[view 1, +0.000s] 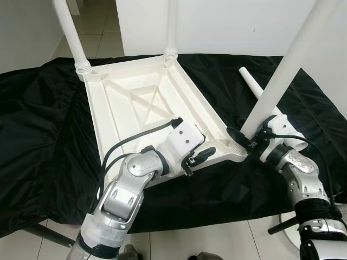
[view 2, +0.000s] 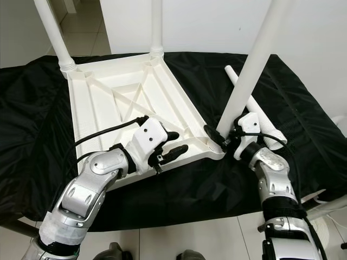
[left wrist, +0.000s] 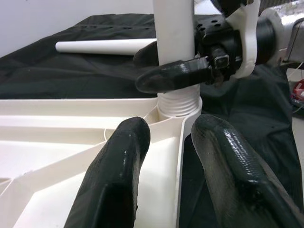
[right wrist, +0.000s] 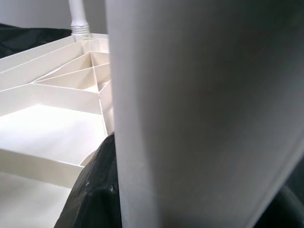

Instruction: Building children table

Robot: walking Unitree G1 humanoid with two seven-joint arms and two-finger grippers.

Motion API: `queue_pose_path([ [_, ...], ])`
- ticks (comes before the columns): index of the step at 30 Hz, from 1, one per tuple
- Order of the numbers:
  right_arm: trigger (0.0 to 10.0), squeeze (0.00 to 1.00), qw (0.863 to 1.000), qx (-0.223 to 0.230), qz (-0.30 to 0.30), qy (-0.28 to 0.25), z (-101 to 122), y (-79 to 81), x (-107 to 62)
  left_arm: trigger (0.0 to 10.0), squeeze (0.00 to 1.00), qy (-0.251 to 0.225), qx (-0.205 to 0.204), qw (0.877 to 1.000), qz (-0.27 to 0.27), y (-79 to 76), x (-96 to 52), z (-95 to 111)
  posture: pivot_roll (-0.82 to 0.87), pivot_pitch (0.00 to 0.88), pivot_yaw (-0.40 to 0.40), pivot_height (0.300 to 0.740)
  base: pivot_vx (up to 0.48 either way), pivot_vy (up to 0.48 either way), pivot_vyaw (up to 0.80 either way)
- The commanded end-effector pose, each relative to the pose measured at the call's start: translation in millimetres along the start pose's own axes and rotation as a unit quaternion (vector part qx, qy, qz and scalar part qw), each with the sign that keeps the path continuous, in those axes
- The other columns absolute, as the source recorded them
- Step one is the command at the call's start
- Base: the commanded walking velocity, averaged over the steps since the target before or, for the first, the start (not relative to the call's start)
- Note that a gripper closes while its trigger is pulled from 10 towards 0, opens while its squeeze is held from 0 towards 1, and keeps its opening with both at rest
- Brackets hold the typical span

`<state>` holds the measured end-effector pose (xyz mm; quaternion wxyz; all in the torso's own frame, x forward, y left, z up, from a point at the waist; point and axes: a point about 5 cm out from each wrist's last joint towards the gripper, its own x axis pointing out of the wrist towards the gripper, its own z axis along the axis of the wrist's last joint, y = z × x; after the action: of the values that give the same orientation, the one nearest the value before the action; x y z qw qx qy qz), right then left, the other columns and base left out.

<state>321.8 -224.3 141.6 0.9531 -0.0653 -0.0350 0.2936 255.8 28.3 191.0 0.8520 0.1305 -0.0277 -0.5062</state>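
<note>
Right tool pinches the upright leg (left tool spread astride the tabletop rim).

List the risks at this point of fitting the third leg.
1. The right gripper clamps the tall white leg low, near its threaded base, so the long part above could lean and cross-thread in the corner socket.
2. The left gripper only rests open at the tabletop edge, so the top might slide on the black cloth.
3. The loose leg lies close behind.
</note>
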Motion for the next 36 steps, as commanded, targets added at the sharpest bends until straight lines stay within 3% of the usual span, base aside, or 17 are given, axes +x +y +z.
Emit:
queue_pose_path([
  [1, 10.0, 0.00, 0.999, 0.028, -0.008, 0.034, -17, 5.4, -3.3, 10.0, 0.00, 0.000, 0.005, 0.999, 0.050, 6.1, -1.9, 3, -0.07, 0.041, 0.016, 0.740, 0.000, 0.000, 0.00],
  [12, 10.0, 0.00, 0.996, 0.035, -0.072, 0.026, -14, 25.1, 6.4, 10.0, 0.00, 0.003, 0.003, 0.999, 0.053, 6.3, -1.2, 0, -0.08, 0.043, -0.001, 0.740, 0.000, 0.000, 0.00],
  [14, 10.0, 0.00, 0.991, 0.033, -0.129, 0.023, -12, 35.8, 8.3, 10.0, 0.00, 0.006, 0.003, 0.998, 0.063, 10.8, -3.3, -3, -0.08, 0.044, -0.003, 0.740, 0.000, 0.000, 0.00],
  [20, 10.0, 0.00, 0.984, 0.040, -0.172, 0.020, -10, 44.1, 9.2, 10.0, 0.00, 0.007, 0.003, 0.998, 0.069, 13.7, -4.6, -4, -0.08, 0.045, -0.011, 0.740, 0.000, 0.000, 0.00],
  [22, 10.0, 0.00, 0.965, 0.055, -0.258, 0.015, -8, 60.7, 8.4, 10.0, 0.00, 0.007, 0.004, 0.997, 0.076, 16.7, -5.0, -4, -0.09, 0.043, -0.017, 0.740, 0.000, 0.000, 0.00],
  [23, 10.0, 0.00, 0.965, 0.055, -0.258, 0.015, -8, 60.7, 8.4, 10.0, 0.00, 0.007, 0.004, 0.997, 0.076, 16.7, -5.0, -4, -0.09, 0.043, -0.017, 0.740, 0.000, 0.000, 0.00],
  [25, 10.0, 0.00, 0.945, 0.076, -0.317, 0.016, -8, 72.9, 6.7, 10.0, 0.00, 0.007, 0.005, 0.997, 0.079, 18.4, -5.3, -4, -0.09, 0.043, -0.017, 0.740, 0.000, 0.000, 0.00],
  [26, 10.0, 0.00, 0.945, 0.076, -0.317, 0.016, -8, 72.9, 6.7, 10.0, 0.00, 0.007, 0.005, 0.997, 0.079, 18.4, -5.3, -4, -0.09, 0.043, -0.017, 0.740, 0.000, 0.000, 0.00],
  [29, 10.0, 0.00, 0.922, 0.101, -0.372, 0.029, -9, 84.3, 7.2, 10.0, 0.00, 0.007, 0.008, 0.997, 0.081, 19.7, -6.0, -4, -0.08, 0.042, -0.016, 0.740, 0.000, 0.000, 0.00],
  [36, 10.0, 0.00, 0.914, 0.109, -0.390, 0.042, -8, 90.0, 10.5, 10.0, 0.00, 0.008, 0.010, 0.996, 0.083, 21.2, -7.0, -4, -0.09, 0.042, -0.015, 0.740, 0.000, 0.000, 0.00],
])
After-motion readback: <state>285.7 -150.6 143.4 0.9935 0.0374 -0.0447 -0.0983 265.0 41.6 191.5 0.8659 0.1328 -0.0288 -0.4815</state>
